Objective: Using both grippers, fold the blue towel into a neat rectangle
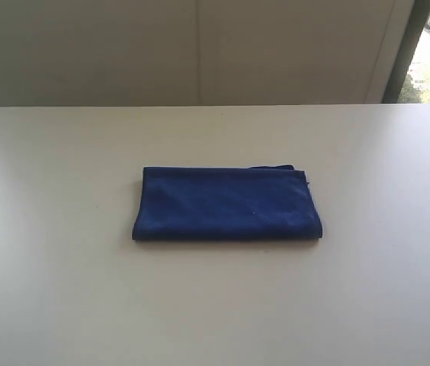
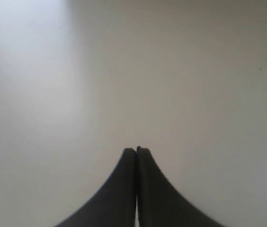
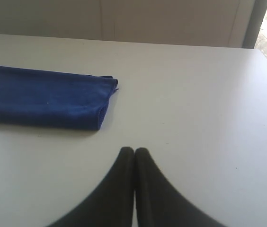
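Note:
The blue towel (image 1: 226,204) lies folded into a flat rectangle in the middle of the white table (image 1: 62,290), with a layered edge at its far right corner. The right wrist view shows the towel (image 3: 46,97) with its folded end well clear of my right gripper (image 3: 134,150), whose black fingers are pressed together with nothing between them. My left gripper (image 2: 137,150) is shut too, empty, over bare table with no towel in its view. Neither gripper nor arm appears in the exterior view.
The table's far edge (image 1: 215,106) meets a pale wall. A dark window frame (image 1: 405,49) stands at the back right, also seen as the window frame (image 3: 259,21) in the right wrist view.

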Controlling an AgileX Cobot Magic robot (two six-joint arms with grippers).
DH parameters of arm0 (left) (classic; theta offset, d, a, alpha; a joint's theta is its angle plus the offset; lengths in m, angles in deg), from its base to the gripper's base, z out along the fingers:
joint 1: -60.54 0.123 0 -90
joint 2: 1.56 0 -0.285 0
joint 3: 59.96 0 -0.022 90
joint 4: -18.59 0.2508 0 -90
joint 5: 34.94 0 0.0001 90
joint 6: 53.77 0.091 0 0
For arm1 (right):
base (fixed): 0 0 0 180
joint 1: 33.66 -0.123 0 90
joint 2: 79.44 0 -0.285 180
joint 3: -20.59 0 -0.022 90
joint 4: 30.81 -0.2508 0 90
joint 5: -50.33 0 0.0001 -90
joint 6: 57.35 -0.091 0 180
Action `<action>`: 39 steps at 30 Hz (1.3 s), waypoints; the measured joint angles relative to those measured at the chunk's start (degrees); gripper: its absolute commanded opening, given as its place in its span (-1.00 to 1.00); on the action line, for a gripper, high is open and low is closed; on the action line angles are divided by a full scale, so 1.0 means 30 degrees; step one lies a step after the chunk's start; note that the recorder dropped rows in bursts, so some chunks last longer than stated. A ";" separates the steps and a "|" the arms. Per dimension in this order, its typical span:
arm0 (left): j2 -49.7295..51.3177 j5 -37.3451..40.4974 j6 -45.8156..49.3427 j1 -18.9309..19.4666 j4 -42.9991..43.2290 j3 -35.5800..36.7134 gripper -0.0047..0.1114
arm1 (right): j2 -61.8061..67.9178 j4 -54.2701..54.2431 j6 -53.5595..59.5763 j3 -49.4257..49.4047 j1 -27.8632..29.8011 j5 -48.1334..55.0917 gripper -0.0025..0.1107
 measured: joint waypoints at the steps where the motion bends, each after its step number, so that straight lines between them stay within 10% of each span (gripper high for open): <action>1: 0.0000 0.0000 0.0092 0.0000 0.0000 0.0000 -0.92 | 0.0000 0.0000 0.0000 0.0000 0.0000 0.0000 -0.96; 39: 0.0000 -0.0223 0.0090 -0.2470 0.0000 0.0000 -0.92 | 0.0000 0.0000 0.0000 0.0000 0.0000 0.0000 -0.96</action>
